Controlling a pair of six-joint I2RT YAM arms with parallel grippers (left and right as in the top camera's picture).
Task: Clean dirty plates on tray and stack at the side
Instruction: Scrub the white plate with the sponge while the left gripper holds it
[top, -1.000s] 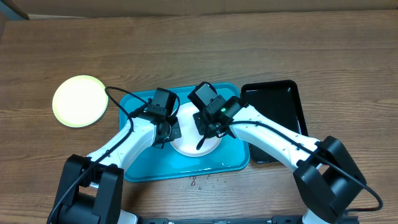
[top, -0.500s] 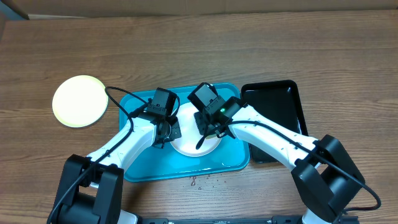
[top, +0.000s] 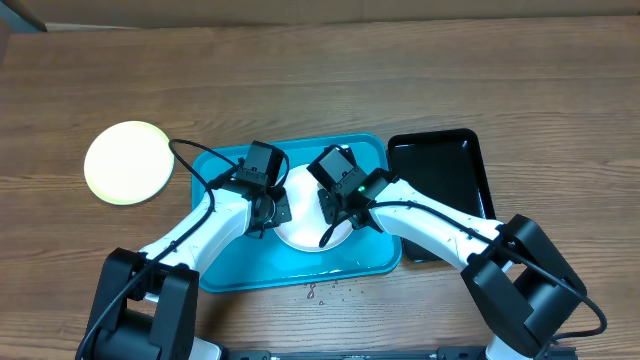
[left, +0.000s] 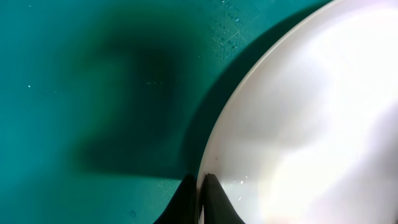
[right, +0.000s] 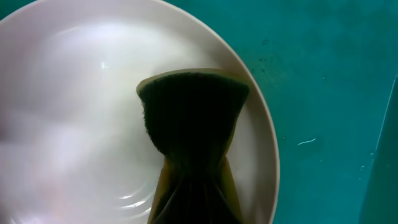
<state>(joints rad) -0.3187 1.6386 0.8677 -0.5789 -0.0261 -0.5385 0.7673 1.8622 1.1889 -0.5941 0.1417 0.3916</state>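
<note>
White plate (top: 300, 236) is sitting in the turquoise tray (top: 228, 272), left gripper (left: 199, 196) pinching its rim, right gripper (top: 334, 220) clamping a dark sponge (right: 193, 112) against it; yellow-green plate (top: 127, 162) is lying aside on the table (top: 300, 80).

From your overhead view, the left gripper (top: 262, 215) and right gripper (top: 340, 215) cover only parts of the white plate's sides. At the right wrist, the sponge (right: 193, 112) runs off at 6 o'clock, hiding the fingers.
</note>
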